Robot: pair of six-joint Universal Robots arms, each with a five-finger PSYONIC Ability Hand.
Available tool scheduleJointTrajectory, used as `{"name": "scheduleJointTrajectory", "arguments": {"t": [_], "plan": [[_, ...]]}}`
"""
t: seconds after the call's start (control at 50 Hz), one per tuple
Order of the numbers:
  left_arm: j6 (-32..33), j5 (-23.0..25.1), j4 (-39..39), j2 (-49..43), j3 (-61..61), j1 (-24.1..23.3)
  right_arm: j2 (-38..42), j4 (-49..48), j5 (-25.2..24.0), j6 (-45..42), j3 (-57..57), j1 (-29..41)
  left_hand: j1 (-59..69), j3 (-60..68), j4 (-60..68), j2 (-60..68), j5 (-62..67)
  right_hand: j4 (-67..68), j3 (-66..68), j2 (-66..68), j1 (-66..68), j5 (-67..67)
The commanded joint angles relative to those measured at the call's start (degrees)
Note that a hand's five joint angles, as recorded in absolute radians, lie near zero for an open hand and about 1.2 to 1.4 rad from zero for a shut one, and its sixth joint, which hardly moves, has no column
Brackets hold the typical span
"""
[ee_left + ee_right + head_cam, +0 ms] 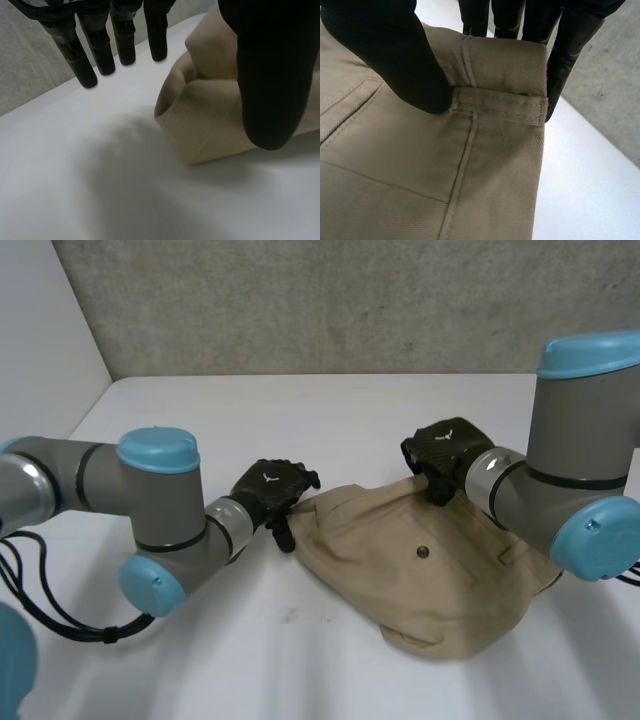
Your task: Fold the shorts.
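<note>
The tan shorts (420, 580) lie bunched on the white table (300, 410), right of the middle, with a small button (422, 552) facing up. My left hand (270, 488) is at their left corner. In the left wrist view its fingers (100, 50) are straight and stand over bare table, while its thumb (272, 75) hangs over the folded corner of the shorts (210, 120). My right hand (445, 447) is at the far edge of the shorts. In the right wrist view its thumb (390, 45) presses the waistband beside a belt loop (500, 102), and its fingers (560, 65) curl behind that edge, pinching it.
A grey wall (330, 300) runs behind the table and a white wall (40, 330) closes its left side. Bare table lies beyond and in front of the shorts. Both grey arms reach in from the sides.
</note>
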Motion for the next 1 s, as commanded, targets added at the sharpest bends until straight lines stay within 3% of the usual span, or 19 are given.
{"name": "scheduleJointTrajectory", "arguments": {"t": [0.02,0.06,0.08,0.14,0.2,0.26,0.3,0.36,0.42,0.48,0.62,0.86,0.94,0.96,1.0], "plan": [[0.1,-0.7,0.4,-5.6,6.6,-0.7,-4.0,-4.4,0.4,-1.3,-0.7,-0.1,37.0,37.2,37.4,37.0,37.2,12.0,13.1,12.7,24.7,15.2],[0.0,-0.9,0.6,-6.4,8.8,-0.9,-4.2,-7.5,0.6,-2.5,-1.4,-0.1,57.3,57.5,57.7,57.3,57.6,12.0,13.1,12.7,24.7,15.2],[0.0,-1.1,0.8,-6.8,11.1,-0.9,-4.2,-8.6,0.7,-3.0,-1.6,-0.1,60.9,61.1,61.3,60.9,61.1,12.0,13.1,12.7,24.7,15.2],[-0.1,-2.5,1.9,-6.7,14.8,-1.0,-5.0,-13.7,1.3,-5.8,-2.5,-0.1,60.9,61.1,61.4,60.9,61.2,12.0,13.1,12.7,24.7,15.2],[-0.5,-7.3,6.7,-5.6,18.8,-1.7,-6.2,-22.1,3.4,-8.4,-3.8,0.0,60.9,61.1,61.4,60.9,61.2,12.0,13.1,12.7,24.7,15.2],[-0.6,-13.5,15.4,-1.2,19.5,-2.6,-7.4,-31.0,4.9,-9.9,-4.0,0.0,60.9,61.1,61.4,60.9,61.2,12.0,13.1,12.7,24.7,15.2],[-0.5,-18.0,24.3,4.3,17.4,-3.0,-9.4,-42.0,5.7,-10.5,-2.8,-0.1,60.9,61.1,61.4,60.9,61.2,12.0,13.1,12.7,24.7,15.2],[-0.4,-19.8,33.5,10.8,11.7,-2.7,-12.1,-50.1,5.9,-10.5,-1.2,0.0,60.9,61.1,61.4,60.9,61.2,12.0,13.1,12.7,24.7,15.2],[-0.4,-19.2,39.1,16.4,5.3,-3.1,-13.1,-49.8,5.4,-10.3,-0.3,0.2,60.9,61.1,61.4,60.9,61.2,12.0,13.1,12.7,24.7,15.2],[-0.3,-18.7,39.3,19.4,0.2,-3.3,-13.3,-47.5,4.9,-10.2,1.6,0.4,60.9,61.1,61.4,60.9,61.2,12.0,13.1,12.7,24.7,15.2],[0.1,-19.0,34.4,24.0,-15.6,-4.7,-13.5,-36.7,3.4,-10.1,9.3,0.4,60.9,61.1,61.4,60.9,61.2,12.0,13.1,12.7,24.7,15.2],[0.0,-18.8,25.5,23.8,-35.5,-7.2,-13.2,-17.1,6.6,-6.6,24.8,-0.1,60.9,61.1,61.4,60.9,61.2,12.0,13.1,12.7,24.7,15.2],[0.0,-18.8,23.1,24.1,-36.5,-9.1,-13.2,-18.7,6.4,-2.4,27.8,-0.7,32.4,32.6,32.9,32.4,32.7,12.0,13.1,12.7,24.7,15.2],[0.1,-18.8,21.9,24.3,-36.5,-9.1,-13.1,-19.1,6.3,-1.7,28.4,-0.7,19.0,19.2,19.5,19.0,19.3,12.0,13.1,12.7,24.7,15.2],[0.1,-18.8,20.5,25.0,-36.3,-9.0,-13.1,-19.7,6.1,-0.4,29.4,-0.9,13.4,13.6,13.8,13.4,13.6,12.0,13.1,12.7,24.7,15.2]]}}
